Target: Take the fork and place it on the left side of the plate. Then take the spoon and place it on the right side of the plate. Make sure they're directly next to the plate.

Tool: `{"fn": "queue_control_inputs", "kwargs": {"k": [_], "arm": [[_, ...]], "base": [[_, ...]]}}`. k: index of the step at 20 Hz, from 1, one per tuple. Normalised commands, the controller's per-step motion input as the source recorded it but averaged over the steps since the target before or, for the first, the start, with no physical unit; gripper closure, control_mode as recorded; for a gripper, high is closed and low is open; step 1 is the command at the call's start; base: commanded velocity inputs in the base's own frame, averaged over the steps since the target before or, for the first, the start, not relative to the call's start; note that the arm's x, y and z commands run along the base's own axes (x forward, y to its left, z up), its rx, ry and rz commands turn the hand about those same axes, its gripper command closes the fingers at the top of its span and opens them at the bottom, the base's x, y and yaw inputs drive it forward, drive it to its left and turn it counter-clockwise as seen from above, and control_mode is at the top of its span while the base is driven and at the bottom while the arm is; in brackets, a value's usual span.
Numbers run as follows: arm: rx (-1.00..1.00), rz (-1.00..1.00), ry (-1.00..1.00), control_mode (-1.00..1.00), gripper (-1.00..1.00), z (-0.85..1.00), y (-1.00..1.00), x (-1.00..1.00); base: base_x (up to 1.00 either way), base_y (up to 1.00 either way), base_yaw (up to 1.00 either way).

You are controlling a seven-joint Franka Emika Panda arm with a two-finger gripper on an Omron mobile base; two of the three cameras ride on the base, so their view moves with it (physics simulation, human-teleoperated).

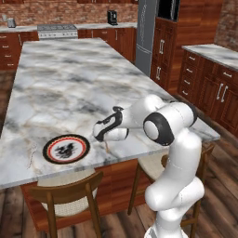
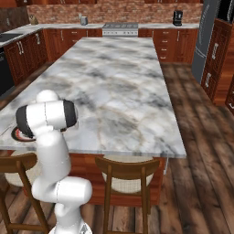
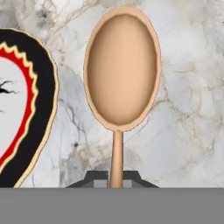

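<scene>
Spoon point(image 3: 121, 70) is pinched by its handle in the hand point(image 3: 116, 179), hanging mid-frame in the hand view just right of the plate point(image 3: 43, 78) rim, so the spoon step looks nearly done but not yet set down. Fork probably lies at far left of the left base view, beside the plate on the worktop point(image 1: 69, 83), too faint to confirm; in the right base view the arm hides most of the plate.

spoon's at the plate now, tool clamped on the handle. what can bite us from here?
1. The tool pinches only the thin handle of the spoon; the bowl end could swing or slip.
2. The spoon sits close beside the plate; drifting that way could land it on the rim.
3. The island edge is near.
</scene>
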Motion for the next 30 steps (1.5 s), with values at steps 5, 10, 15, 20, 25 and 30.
{"fn": "queue_control_inputs", "kwargs": {"k": [5,10,15,20,25,30], "arm": [[0.04,-0.01,0.0,-1.0,1.0,-0.29,0.3,0.57],[0.04,-0.01,0.0,-1.0,1.0,-0.33,0.37,0.6],[0.07,-0.01,0.04,-1.0,1.0,-0.41,0.34,0.26],[0.08,-0.01,0.13,-1.0,1.0,-0.54,0.13,-0.02],[0.04,-0.02,0.12,-1.0,1.0,-0.56,0.01,-0.19],[0.02,-0.04,0.11,-1.0,1.0,-0.55,0.0,-0.56]], "base": [[0.0,0.0,0.0],[0.0,0.0,0.0],[0.0,0.0,0.0],[0.0,0.0,0.0],[0.0,0.0,0.0],[0.0,0.0,0.0]]}}
